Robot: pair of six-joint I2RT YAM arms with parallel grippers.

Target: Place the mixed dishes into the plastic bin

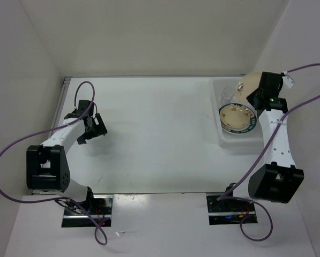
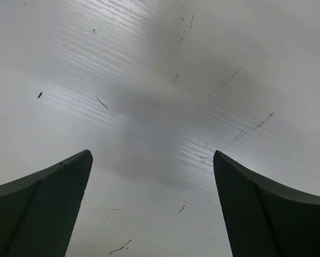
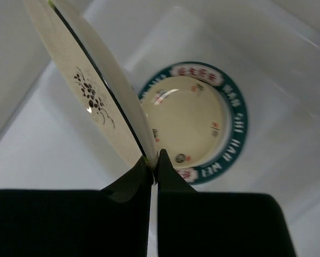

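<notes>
Right wrist view showed the right pincer (image 3: 153, 160) clenched on the rim of a cream flower-marked plate (image 3: 90, 91), which stood on edge and leaned away from the fingertips toward the upper left. Just beyond and below those fingertips, a white plate with a teal patterned rim (image 3: 189, 120) lay flat on the floor of the translucent plastic bin (image 3: 288, 80), and the gripped plate hung above it. Well apart to the left, the left pincer (image 2: 151, 155) was released, its jaws spread wide just above the scuffed white table (image 2: 149, 80).
</notes>
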